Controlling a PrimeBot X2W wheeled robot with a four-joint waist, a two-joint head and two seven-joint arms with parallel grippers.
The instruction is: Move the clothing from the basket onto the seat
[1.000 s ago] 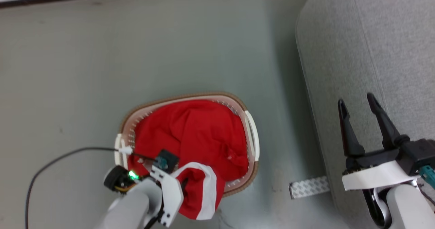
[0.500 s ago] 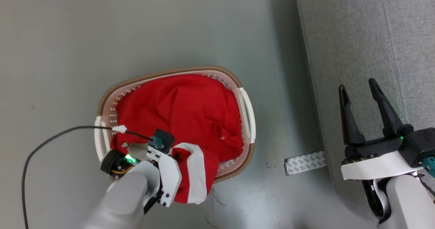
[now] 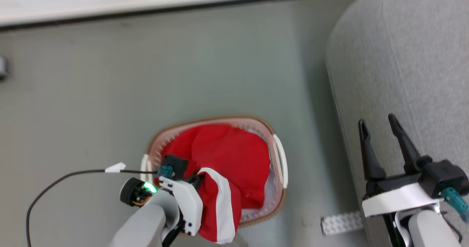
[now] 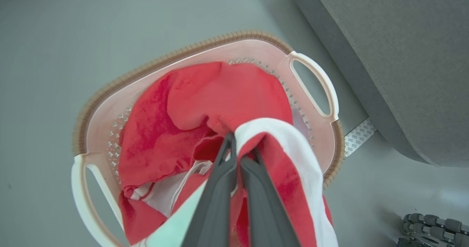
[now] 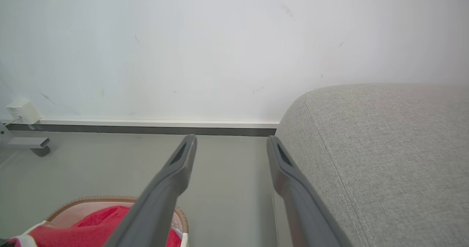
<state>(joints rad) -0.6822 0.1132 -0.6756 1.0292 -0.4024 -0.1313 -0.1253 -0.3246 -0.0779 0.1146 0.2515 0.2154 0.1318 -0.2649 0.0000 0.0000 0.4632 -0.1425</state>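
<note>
The red sports jersey with white trim bands (image 4: 220,93) lies mostly heaped inside the white perforated plastic laundry basket with the brown rim (image 4: 165,58). One white-banded fold drapes over the basket's near rim. My left end effector (image 4: 234,141) is clenched on that fold, its two dark fingers pinched together with red and white cloth bunched round the tips. My right end effector (image 3: 377,119) hangs released well to the right of the basket, fingers spread and nothing between them. It sits by the edge of the large light grey fabric sofa seat (image 3: 403,56), which stands near the basket's right side on the grey floor (image 3: 183,56).

I judge the grasp made and the lift the step in hand. Next I must raise the jersey until its trailing cloth clears the basket's rim, then carry it right over the seat before letting go. A loose fold could snag the rim and drag the basket.
</note>
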